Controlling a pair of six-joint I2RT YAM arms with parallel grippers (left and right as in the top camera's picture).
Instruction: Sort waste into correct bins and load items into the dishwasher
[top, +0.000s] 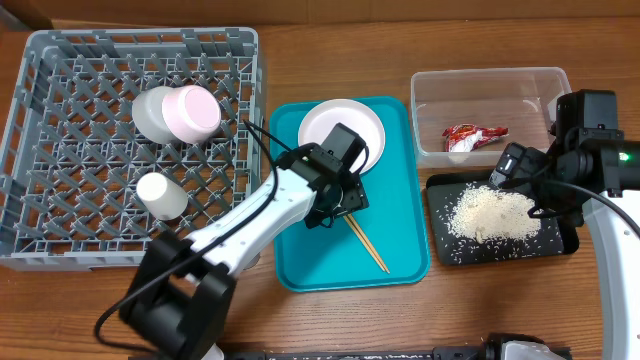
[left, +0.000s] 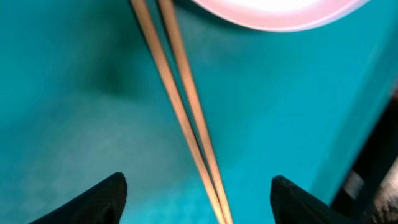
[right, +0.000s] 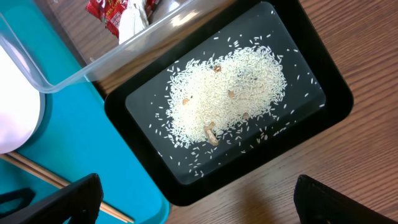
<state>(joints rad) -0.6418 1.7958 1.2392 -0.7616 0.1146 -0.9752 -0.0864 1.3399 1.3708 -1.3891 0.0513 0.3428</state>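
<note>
On the teal tray (top: 300, 262) lie a white plate (top: 322, 122) and a pair of wooden chopsticks (top: 368, 245). My left gripper (top: 335, 205) hangs low over the chopsticks' upper end. In the left wrist view the chopsticks (left: 180, 106) run between its fingers, and the gripper (left: 199, 182) is open, touching neither stick. The plate's rim (left: 273, 12) shows just beyond. Rice (top: 493, 215) is heaped in the black tray (top: 560, 240), and a red-and-white wrapper (top: 472, 137) lies in the clear tub (top: 520, 85). My right gripper (right: 198, 185) is open and holds nothing, above the black tray.
The grey dish rack (top: 60, 130) fills the left side. It holds a pale pink-white bowl (top: 185, 112) and a small white cup (top: 160, 195). The tub and black tray stand close to the teal tray's right edge. Bare wooden table lies along the front.
</note>
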